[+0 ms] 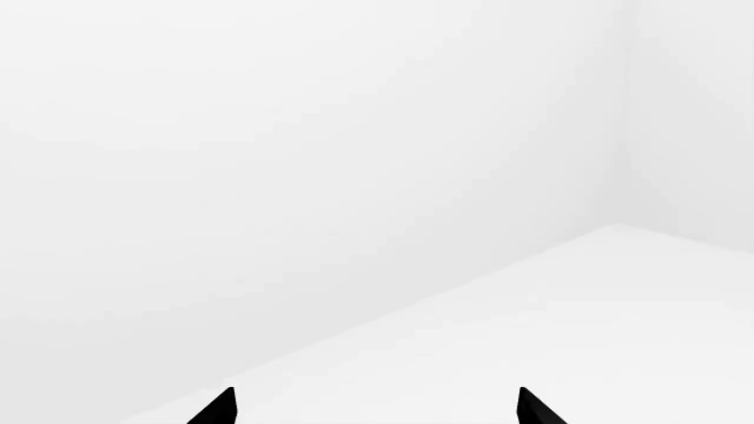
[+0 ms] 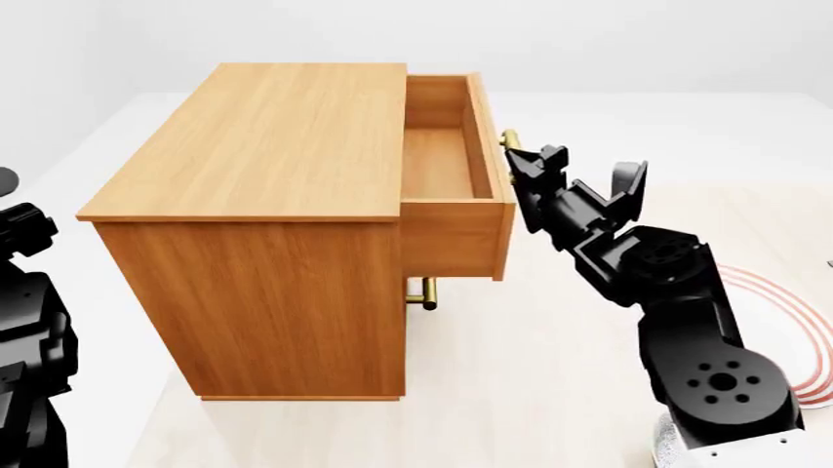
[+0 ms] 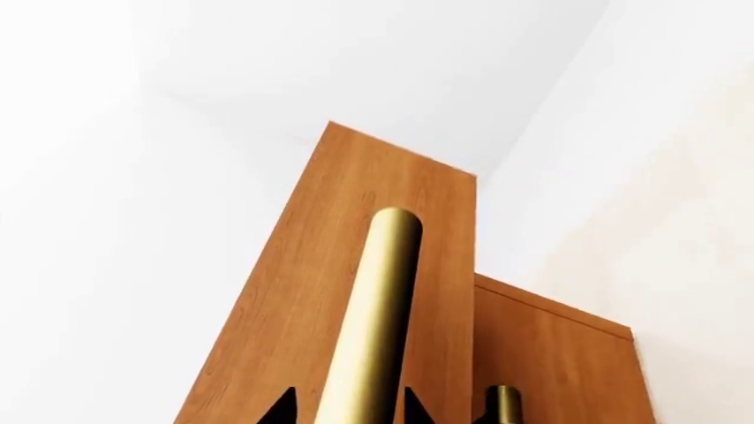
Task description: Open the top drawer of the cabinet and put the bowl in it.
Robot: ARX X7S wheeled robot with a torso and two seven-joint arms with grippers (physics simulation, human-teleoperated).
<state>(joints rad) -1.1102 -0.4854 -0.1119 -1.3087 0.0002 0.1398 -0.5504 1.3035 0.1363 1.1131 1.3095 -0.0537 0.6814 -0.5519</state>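
The orange-brown cabinet [image 2: 260,146] stands at the middle left of the head view. Its top drawer [image 2: 454,239] is pulled out, and the wooden inside that shows holds nothing. My right gripper [image 2: 525,164] is at the drawer's brass handle [image 2: 509,139]. In the right wrist view the black fingertips sit close on either side of that handle [image 3: 377,309], with my right gripper [image 3: 348,411] shut on it. My left gripper [image 1: 377,408] is open, faces a bare white wall and floor, and holds nothing. The bowl is partly in view at the bottom right of the head view, behind my right arm.
A white plate with red rings [image 2: 797,336] lies on the floor at the right, behind my right arm. A lower drawer's brass handle [image 2: 419,292] sticks out under the open drawer. My left arm [image 2: 26,322] hangs at the left edge, beside the cabinet.
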